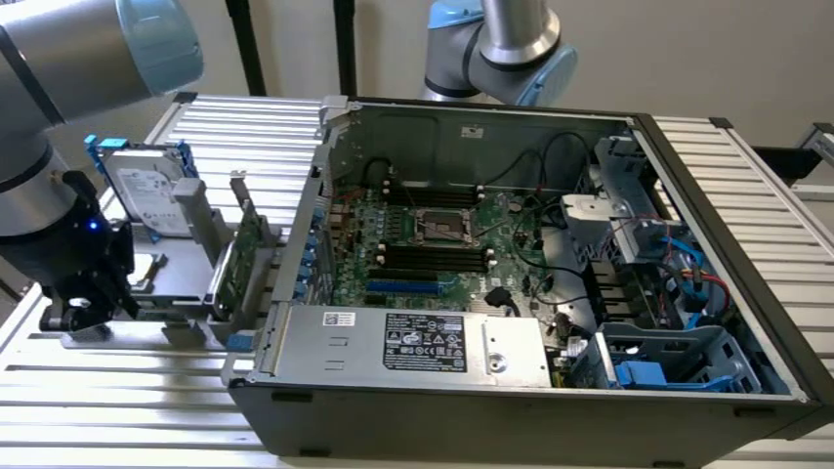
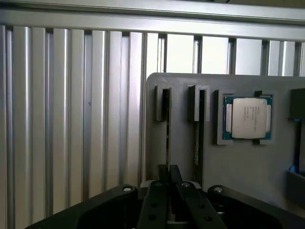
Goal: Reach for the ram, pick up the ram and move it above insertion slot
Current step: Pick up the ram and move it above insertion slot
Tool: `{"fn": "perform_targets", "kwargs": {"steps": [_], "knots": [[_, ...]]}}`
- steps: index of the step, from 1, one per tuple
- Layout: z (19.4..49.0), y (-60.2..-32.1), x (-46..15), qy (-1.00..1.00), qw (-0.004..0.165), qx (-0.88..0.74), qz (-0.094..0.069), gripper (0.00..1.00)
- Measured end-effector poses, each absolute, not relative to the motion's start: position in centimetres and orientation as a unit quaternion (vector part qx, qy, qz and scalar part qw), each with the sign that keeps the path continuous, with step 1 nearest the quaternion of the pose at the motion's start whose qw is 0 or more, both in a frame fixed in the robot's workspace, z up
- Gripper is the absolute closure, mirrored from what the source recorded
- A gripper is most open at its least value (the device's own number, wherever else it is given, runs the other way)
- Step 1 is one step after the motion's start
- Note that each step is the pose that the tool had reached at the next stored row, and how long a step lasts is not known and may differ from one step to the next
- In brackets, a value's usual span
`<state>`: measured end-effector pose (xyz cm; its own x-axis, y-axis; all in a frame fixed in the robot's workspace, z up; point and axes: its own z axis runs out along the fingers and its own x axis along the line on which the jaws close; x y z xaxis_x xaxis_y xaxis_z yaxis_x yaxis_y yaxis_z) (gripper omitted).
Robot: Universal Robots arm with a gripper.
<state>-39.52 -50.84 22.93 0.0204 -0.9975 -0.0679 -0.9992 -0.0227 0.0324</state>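
The ram [image 2: 167,136] is held on edge in my gripper at a narrow slot of the grey parts holder [image 2: 181,95], showing as a thin greenish line. A second thin stick [image 2: 197,140] stands in the neighbouring slot. My gripper [image 2: 169,168] hovers above the holder, over the near end of the ram's slot. Its dark fingers are closed on the thin ram stick. In the exterior view the gripper [image 1: 74,305] hangs at the holder's [image 1: 183,293] left end. The black insertion slots [image 1: 431,257] lie on the motherboard inside the open computer case [image 1: 391,401], well to the exterior view's right.
A processor [image 2: 248,118] lies in a recess of the holder beside the sticks. A hard drive [image 1: 146,198] and a tall green expansion card [image 1: 242,256] stand upright on the holder. Everything rests on a ribbed aluminium table [image 2: 71,119]. A second arm [image 1: 502,49] stands behind the case.
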Motion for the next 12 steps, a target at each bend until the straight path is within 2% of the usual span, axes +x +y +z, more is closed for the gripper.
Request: {"fn": "perform_targets", "kwargs": {"steps": [12], "knots": [[28.4,-50.9,-37.9,0.699,0.011,-0.714,0.036,0.86]]}}
